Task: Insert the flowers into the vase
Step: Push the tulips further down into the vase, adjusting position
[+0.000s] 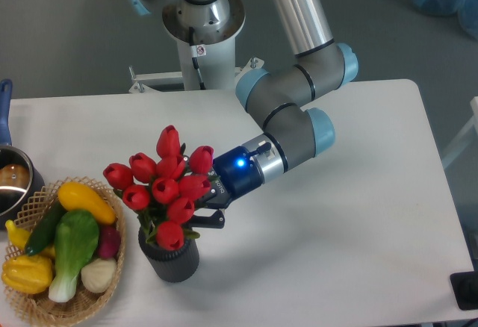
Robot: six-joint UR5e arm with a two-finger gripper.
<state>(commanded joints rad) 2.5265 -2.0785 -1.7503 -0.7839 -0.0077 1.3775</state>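
Red tulips, the flowers (166, 184), sit with stems down in the mouth of the vase (171, 256) at about 7 o'clock on the table (336, 267); gripper (200, 211) comes in from 2 o'clock, fingers clamped on the bunch's stems.

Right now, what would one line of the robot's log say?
gripper: shut on flowers | stems: in vase mouth | vase: upright beside basket | release: not yet

One fixed view, high and in front, looking down at table (358, 215); arm base (198, 13) at top.
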